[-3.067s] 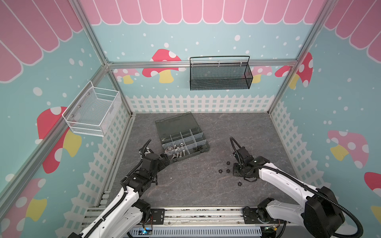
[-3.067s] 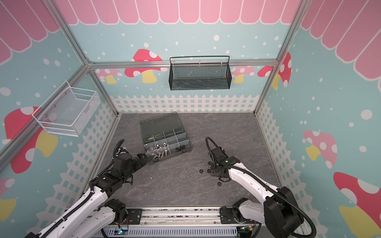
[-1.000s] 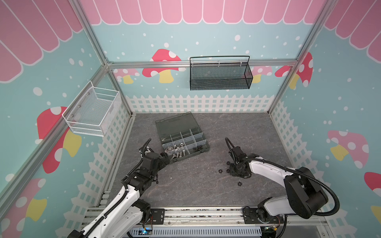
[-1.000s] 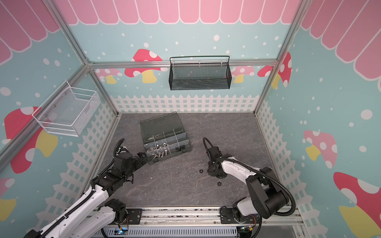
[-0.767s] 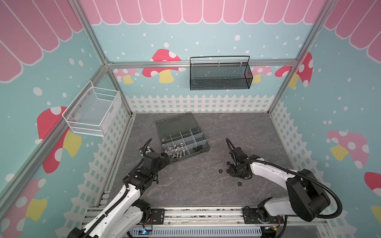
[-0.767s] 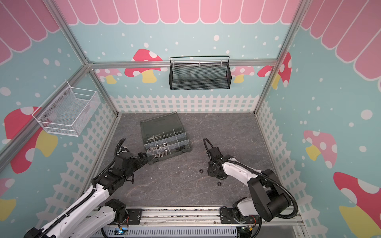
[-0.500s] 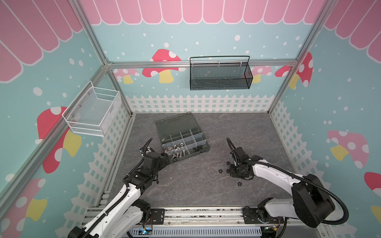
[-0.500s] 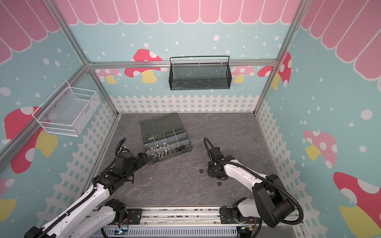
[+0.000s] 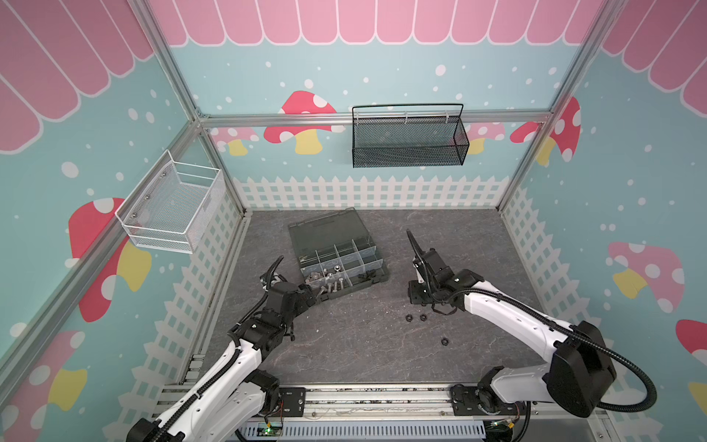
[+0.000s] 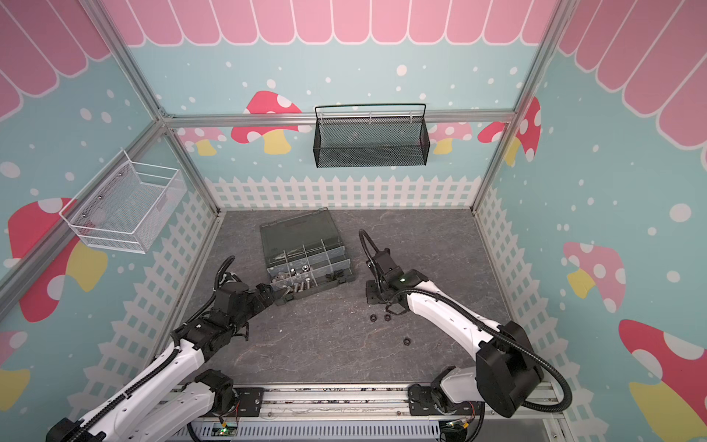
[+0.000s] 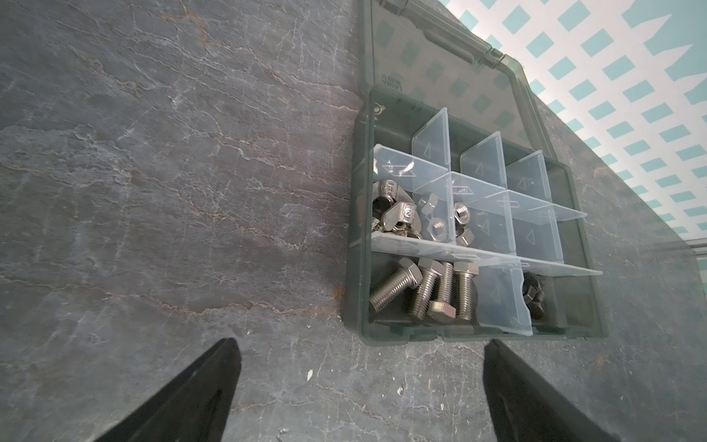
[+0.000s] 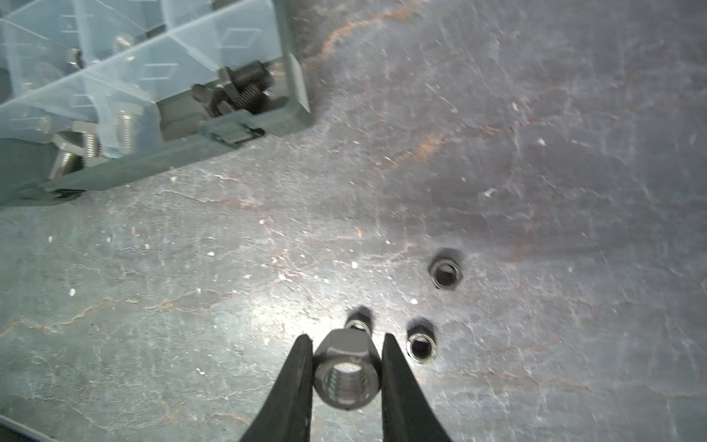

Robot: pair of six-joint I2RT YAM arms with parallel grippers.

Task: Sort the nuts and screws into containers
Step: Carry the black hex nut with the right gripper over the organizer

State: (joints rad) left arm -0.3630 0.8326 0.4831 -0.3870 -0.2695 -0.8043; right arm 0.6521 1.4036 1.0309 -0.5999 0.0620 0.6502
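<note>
When I look down from above, my left gripper (image 9: 311, 300) is just beside the box (image 9: 329, 233), which sits mid-way across the bench (image 9: 344, 356), nearer its back edge. My right gripper (image 9: 417, 296) is right of the box, close to three loose nuts (image 9: 422, 317). From my left wrist, my jaws are spread wide and empty, and screws (image 11: 424, 291) lie in the box. From my right wrist, my jaws pinch one nut (image 12: 346, 367) above the bench.
</note>
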